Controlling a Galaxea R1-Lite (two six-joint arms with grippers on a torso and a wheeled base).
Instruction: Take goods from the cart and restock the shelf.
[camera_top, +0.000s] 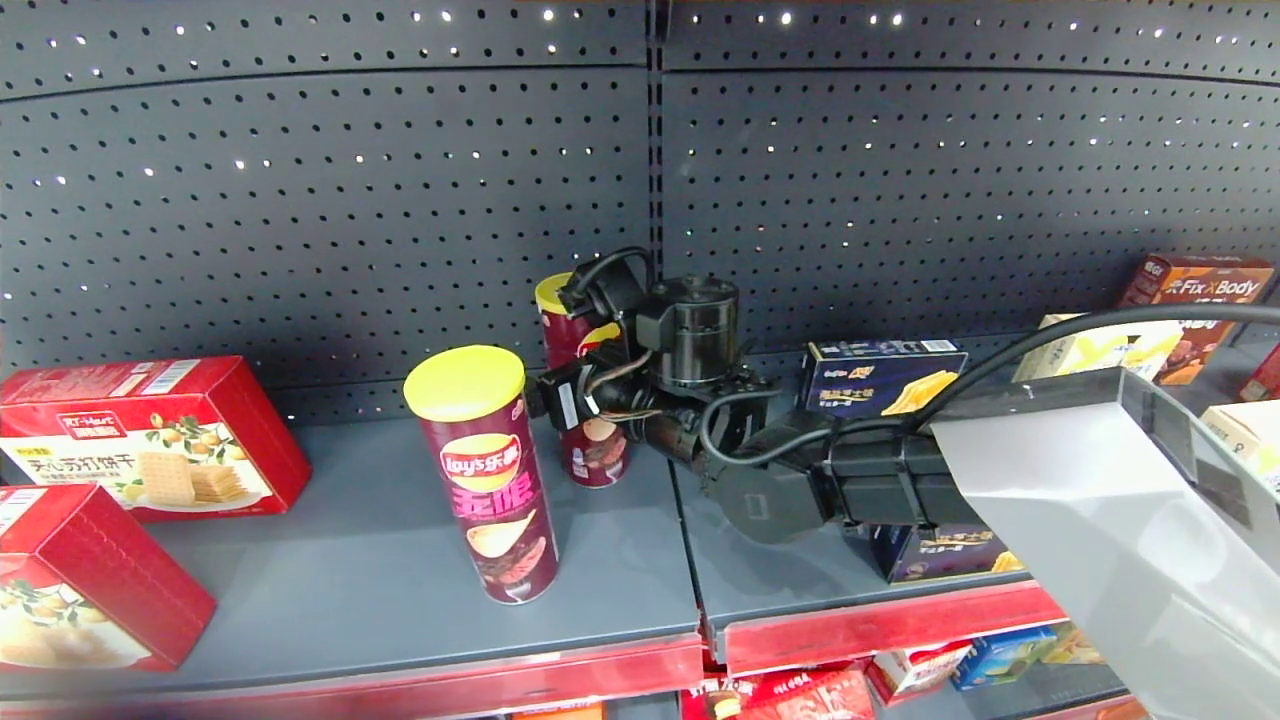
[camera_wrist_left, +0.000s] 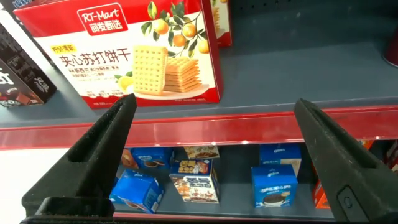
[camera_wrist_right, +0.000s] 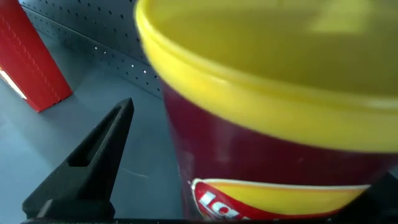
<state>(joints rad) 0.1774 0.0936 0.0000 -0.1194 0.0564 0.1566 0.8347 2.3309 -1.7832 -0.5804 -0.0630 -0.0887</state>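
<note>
The left pincer (camera_wrist_left: 214, 102) gapes wide, holding nothing, before the shelf (camera_wrist_left: 249, 121) edge under a cracker box (camera_wrist_left: 137, 56). The front can (camera_top: 487, 470) stands upright between the right pincer's (camera_top: 590, 385) parted fingers (camera_wrist_right: 93, 162), with a gap beside one. At its 1 o'clock stands the rear can.

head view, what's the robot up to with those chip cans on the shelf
The right gripper is in over the shelf, at the front chip can. In the right wrist view that can sits between its fingers, and the one finger in clear sight stands apart from it, so the grip looks open. A second chip can stands upright on its own farther back. The left gripper hangs open before the shelf edge, by a red cracker box, holding nothing.
</note>
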